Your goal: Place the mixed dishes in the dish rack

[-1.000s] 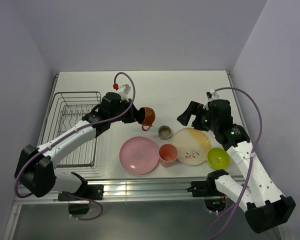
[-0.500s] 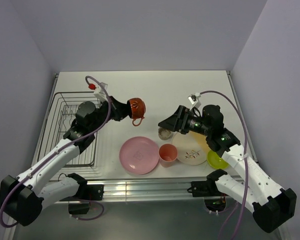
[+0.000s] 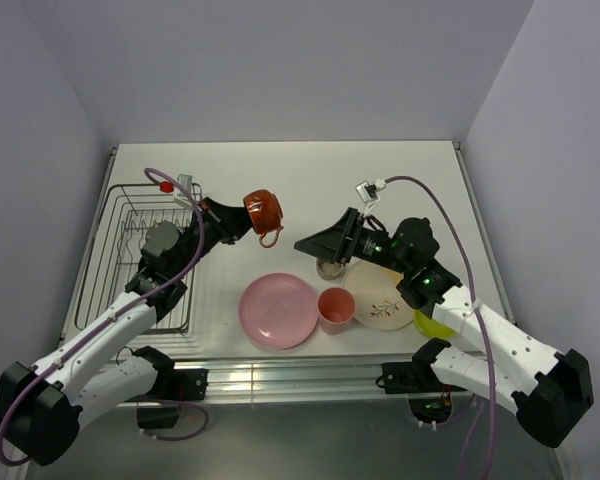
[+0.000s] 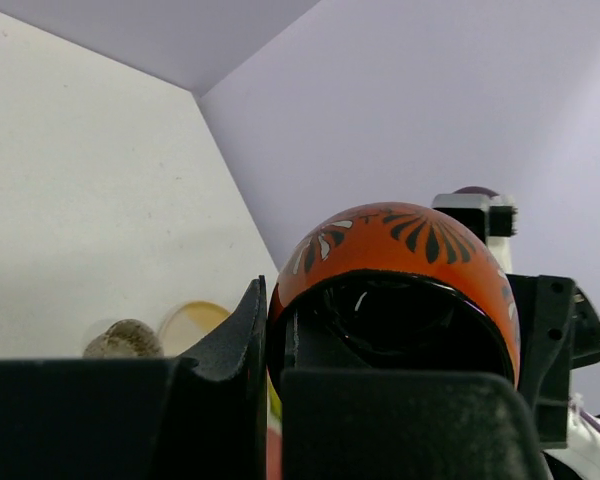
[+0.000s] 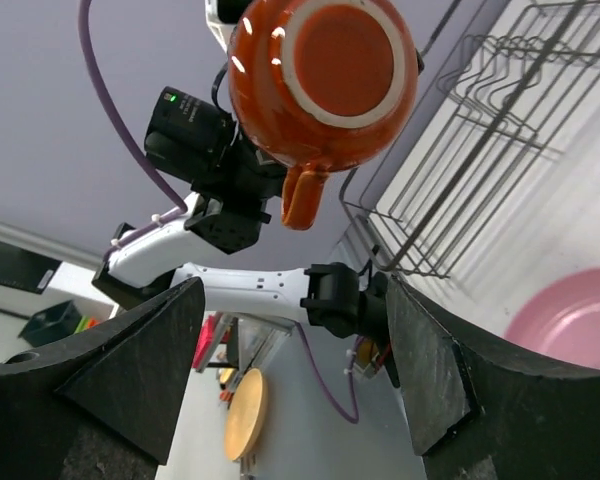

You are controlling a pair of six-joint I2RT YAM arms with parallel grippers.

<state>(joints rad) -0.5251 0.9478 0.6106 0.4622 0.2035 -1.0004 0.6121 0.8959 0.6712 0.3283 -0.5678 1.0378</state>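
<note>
My left gripper point(image 3: 242, 219) is shut on the rim of the dark red-orange mug point(image 3: 263, 210), held in the air just right of the dish rack point(image 3: 130, 290). In the left wrist view one finger sits inside the mug point(image 4: 400, 250) and one outside. My right gripper point(image 3: 310, 245) stands open and holds nothing, reaching left above the small grey-tan cup point(image 3: 329, 269). The right wrist view looks up at the mug's base point(image 5: 325, 75) between wide-apart fingers point(image 5: 130, 370). The pink plate point(image 3: 279, 310), salmon-pink cup point(image 3: 335, 307), cream-and-orange plate point(image 3: 385, 300) and lime-green bowl point(image 3: 427, 325) lie on the table.
The rack stands at the table's left edge, its prongs point(image 5: 480, 150) seen in the right wrist view. A raised metal rail point(image 3: 310, 370) runs along the table's near edge. White walls close in the back and both sides.
The left arm has swung the mug left, closer to the rack. The right arm has reached left from over the cream plate to above the grey-tan cup, its jaws narrowing a little.
</note>
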